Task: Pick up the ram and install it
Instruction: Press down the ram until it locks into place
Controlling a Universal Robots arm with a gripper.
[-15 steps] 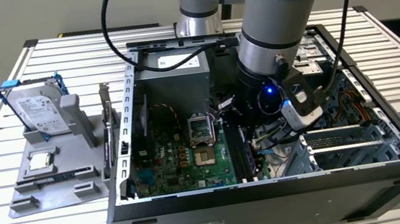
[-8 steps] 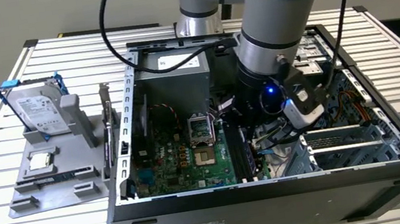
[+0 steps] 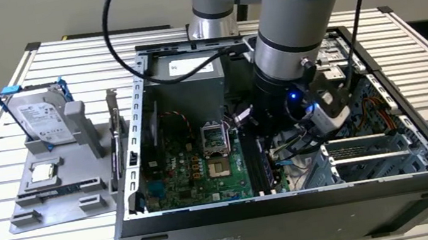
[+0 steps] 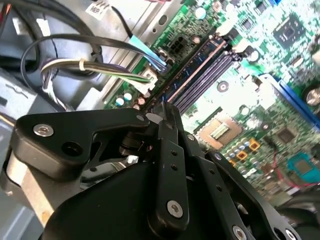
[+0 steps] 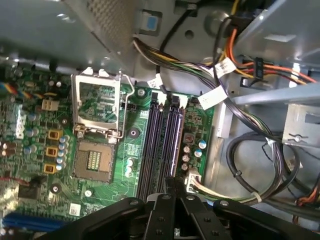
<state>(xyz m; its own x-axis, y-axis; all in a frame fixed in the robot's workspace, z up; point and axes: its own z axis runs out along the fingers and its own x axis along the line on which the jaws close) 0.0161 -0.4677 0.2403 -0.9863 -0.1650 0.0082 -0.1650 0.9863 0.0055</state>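
The fingers [image 5: 170, 181] look clenched tip to tip just above the black memory slots [image 5: 161, 145]. In the exterior view the slots' long axis runs 12 to 6 o'clock. The ram I cannot make out — whether its thin edge sits pinched between them or already in a slot is hidden by the gripper's body.

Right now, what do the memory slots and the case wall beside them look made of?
Memory slots: likely moulded plastic, dark and matte, with long straight ridges. Case wall: probably sheet metal, dull grey, with punched holes and folded edges. The gripper hovers at the slots' end.
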